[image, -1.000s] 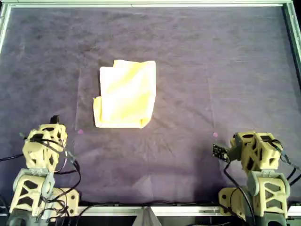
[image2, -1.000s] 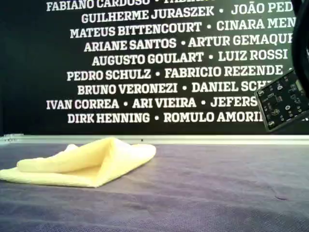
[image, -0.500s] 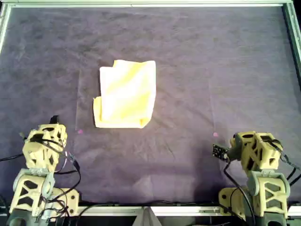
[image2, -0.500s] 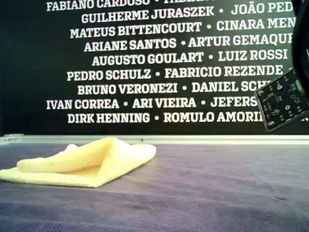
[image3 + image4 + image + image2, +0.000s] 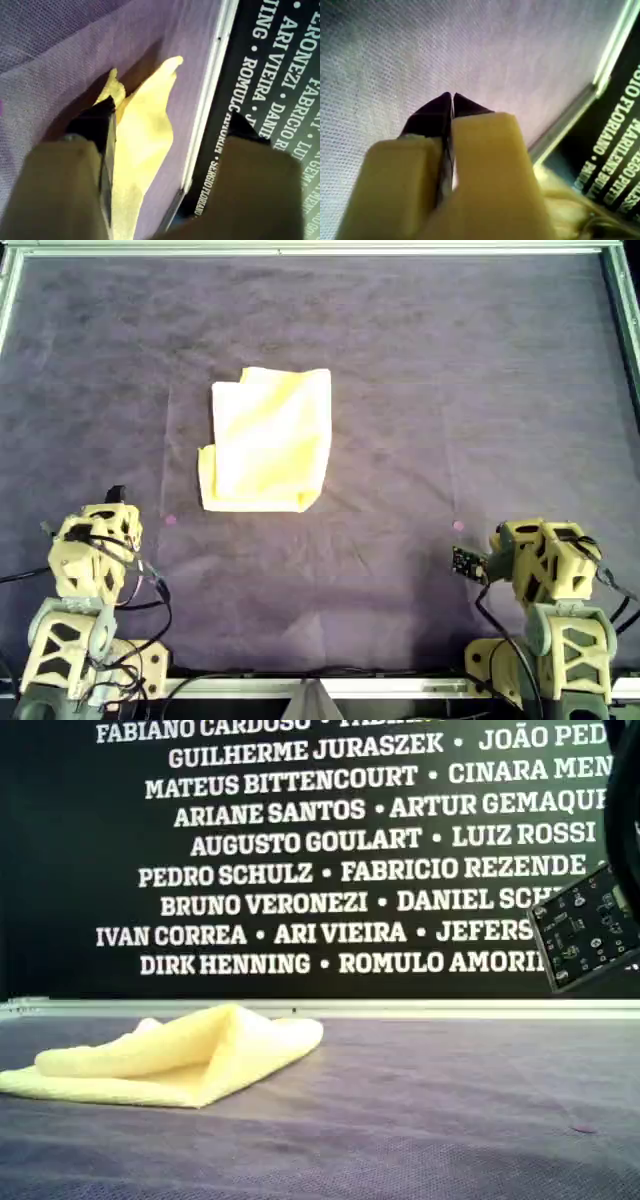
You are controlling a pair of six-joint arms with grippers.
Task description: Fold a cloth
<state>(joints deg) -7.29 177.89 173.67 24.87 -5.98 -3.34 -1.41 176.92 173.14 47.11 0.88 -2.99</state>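
Note:
The pale yellow cloth (image 5: 268, 440) lies folded on the purple mat (image 5: 450, 370), left of centre in the overhead view, with one edge raised in a loose flap. It lies low at the exterior view's left (image 5: 170, 1055). My first gripper (image 5: 171, 114) is open and empty, and the cloth (image 5: 147, 135) shows some way beyond its jaws. My second gripper (image 5: 451, 97) is shut on nothing above bare mat. One arm (image 5: 95, 550) rests at the mat's near left corner and another arm (image 5: 545, 560) at the near right, both apart from the cloth.
A metal rail (image 5: 300, 248) frames the mat's far edge. A small circuit board (image 5: 465, 562) sticks out beside the arm at the overhead view's right; it also shows at the exterior view's right (image 5: 585, 930). A black wall with white names (image 5: 300, 850) stands behind the table.

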